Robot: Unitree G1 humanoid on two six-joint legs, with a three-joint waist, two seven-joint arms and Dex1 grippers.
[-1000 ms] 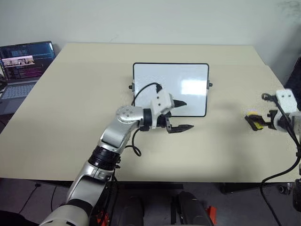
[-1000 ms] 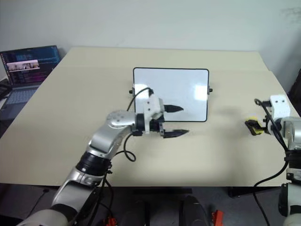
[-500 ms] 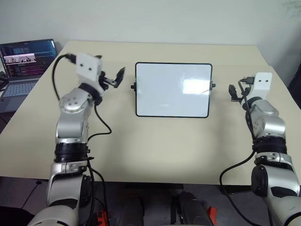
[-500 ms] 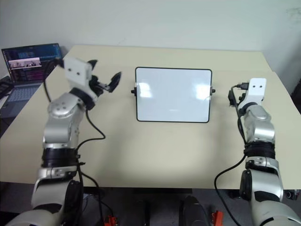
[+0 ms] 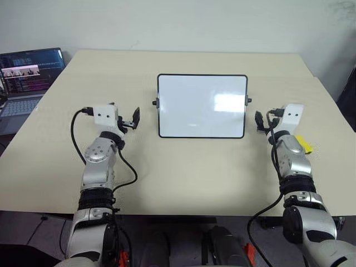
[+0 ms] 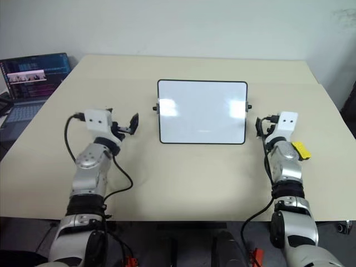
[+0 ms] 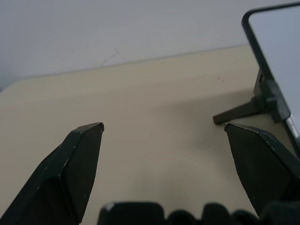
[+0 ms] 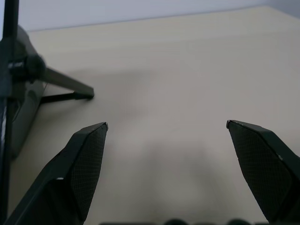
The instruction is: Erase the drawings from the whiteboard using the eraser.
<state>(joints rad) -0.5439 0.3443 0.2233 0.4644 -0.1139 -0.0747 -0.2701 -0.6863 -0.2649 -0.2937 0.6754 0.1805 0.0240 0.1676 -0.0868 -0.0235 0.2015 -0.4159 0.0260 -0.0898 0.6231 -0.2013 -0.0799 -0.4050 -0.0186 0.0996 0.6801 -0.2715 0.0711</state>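
Both arms reach forward level, left tool [image 5: 135, 117] and right tool [image 5: 259, 121] spread wide, empty, flanking the whiteboard [image 5: 201, 105] on the tabletop [image 5: 183, 167].

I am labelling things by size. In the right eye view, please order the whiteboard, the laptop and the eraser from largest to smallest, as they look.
1. whiteboard
2. laptop, cut off by the picture's edge, so its full size is unsure
3. eraser, partly hidden behind the right arm
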